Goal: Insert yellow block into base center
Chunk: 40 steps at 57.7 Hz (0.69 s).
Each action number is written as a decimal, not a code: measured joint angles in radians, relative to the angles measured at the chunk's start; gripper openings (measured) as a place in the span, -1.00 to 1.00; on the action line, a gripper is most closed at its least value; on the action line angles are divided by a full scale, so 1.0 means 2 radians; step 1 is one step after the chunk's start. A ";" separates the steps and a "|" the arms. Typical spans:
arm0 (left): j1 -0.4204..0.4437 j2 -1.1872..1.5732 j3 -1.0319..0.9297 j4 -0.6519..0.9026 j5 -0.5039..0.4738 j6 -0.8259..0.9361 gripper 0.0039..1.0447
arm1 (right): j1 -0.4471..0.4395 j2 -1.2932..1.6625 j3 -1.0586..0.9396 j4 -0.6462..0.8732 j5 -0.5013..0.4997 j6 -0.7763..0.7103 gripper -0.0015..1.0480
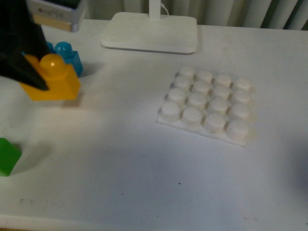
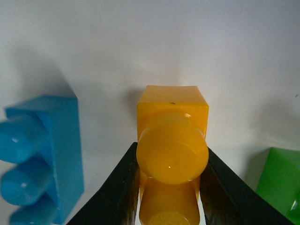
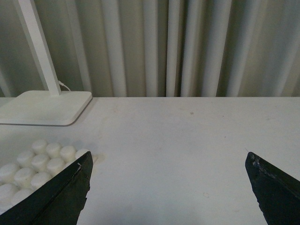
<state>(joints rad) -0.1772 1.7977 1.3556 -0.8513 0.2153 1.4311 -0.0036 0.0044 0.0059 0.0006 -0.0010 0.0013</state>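
Observation:
My left gripper [image 1: 30,72] is shut on the yellow block [image 1: 53,79], holding it above the table at the far left, well left of the base [image 1: 207,103]. In the left wrist view the black fingers [image 2: 117,192] clamp both sides of the yellow block [image 2: 172,140]. The base is a white studded plate lying flat right of centre; part of it shows in the right wrist view [image 3: 33,164]. My right gripper [image 3: 168,187] is open and empty, above bare table beside the base. It does not show in the front view.
A blue brick [image 1: 70,55] lies just behind the yellow block, also in the left wrist view [image 2: 42,159]. A green block [image 1: 7,156] sits at the front left edge. A white lamp stand [image 1: 150,31] stands at the back. Curtains hang behind the table.

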 joint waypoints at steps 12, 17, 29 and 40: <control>-0.062 -0.003 0.037 0.000 0.022 -0.015 -0.40 | 0.000 0.000 0.000 0.000 0.000 0.000 0.83; -0.090 0.006 0.058 0.002 0.025 -0.023 -0.40 | 0.000 0.000 0.000 0.000 0.000 0.000 0.83; -0.149 0.055 0.120 0.001 0.015 -0.034 -0.40 | 0.000 0.000 0.000 0.000 0.000 0.000 0.83; -0.182 0.097 0.169 -0.010 0.014 -0.041 -0.40 | 0.000 0.000 0.000 0.000 0.000 0.000 0.83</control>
<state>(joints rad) -0.5404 1.9919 1.6932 -0.8707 0.2428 1.3487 -0.0036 0.0044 0.0059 0.0006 -0.0010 0.0013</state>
